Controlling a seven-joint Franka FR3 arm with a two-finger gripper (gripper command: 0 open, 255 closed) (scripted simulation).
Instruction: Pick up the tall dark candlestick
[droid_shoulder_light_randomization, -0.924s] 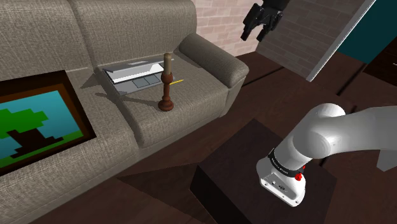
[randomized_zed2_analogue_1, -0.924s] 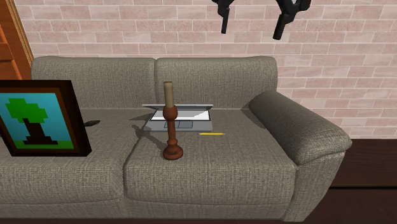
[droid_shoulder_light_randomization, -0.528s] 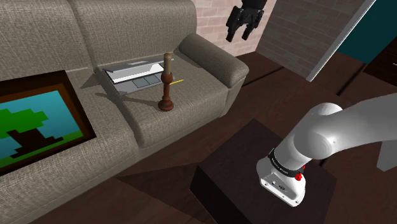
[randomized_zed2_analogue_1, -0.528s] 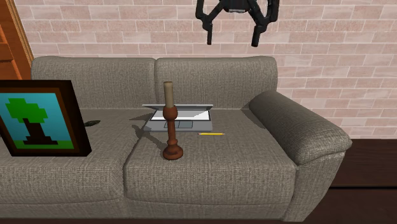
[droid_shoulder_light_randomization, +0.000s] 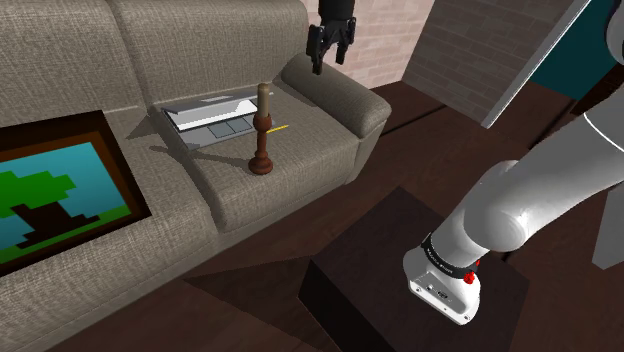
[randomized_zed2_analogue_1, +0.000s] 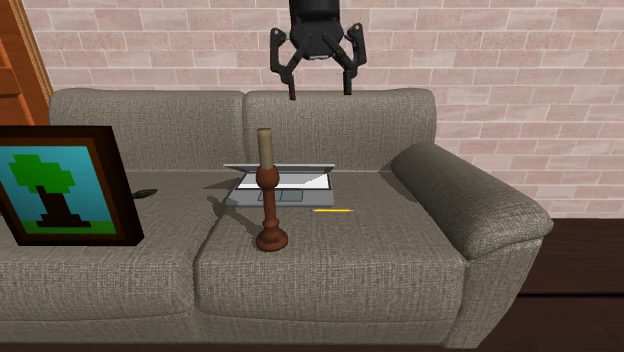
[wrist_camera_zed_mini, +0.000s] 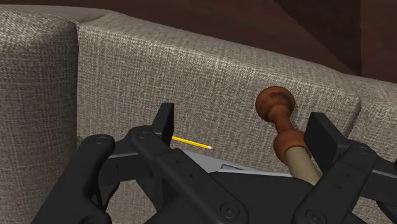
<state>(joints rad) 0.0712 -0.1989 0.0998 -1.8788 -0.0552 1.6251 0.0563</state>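
A tall candlestick (droid_shoulder_light_randomization: 262, 135) with a reddish-brown turned stem, round base and tan candle stands upright on the grey sofa's seat cushion (droid_shoulder_light_randomization: 290, 165). The second exterior view has the candlestick (randomized_zed2_analogue_1: 268, 195) in front of a laptop. My black gripper (droid_shoulder_light_randomization: 327, 62) hangs open in the air above the sofa, higher than the candlestick and off to the shoulder view's right of it. Seen from the second exterior view, the gripper (randomized_zed2_analogue_1: 320, 93) is level with the backrest top, fingers pointing down. Through the wrist view, the candlestick (wrist_camera_zed_mini: 280, 121) lies between the spread fingers of the gripper (wrist_camera_zed_mini: 244, 127), just below.
An open laptop (randomized_zed2_analogue_1: 280, 183) and a yellow pencil (randomized_zed2_analogue_1: 332, 211) lie on the cushion behind the candlestick. A framed tree picture (droid_shoulder_light_randomization: 55, 200) leans on the sofa at the shoulder view's left. The padded armrest (droid_shoulder_light_randomization: 335, 90) rises to one side of the gripper. A brick wall (randomized_zed2_analogue_1: 500, 60) stands behind.
The gripper has swung toward the shoulder view's left and come lower, from beyond the armrest to above the sofa near the candlestick. It has stayed open. The candlestick has not moved.
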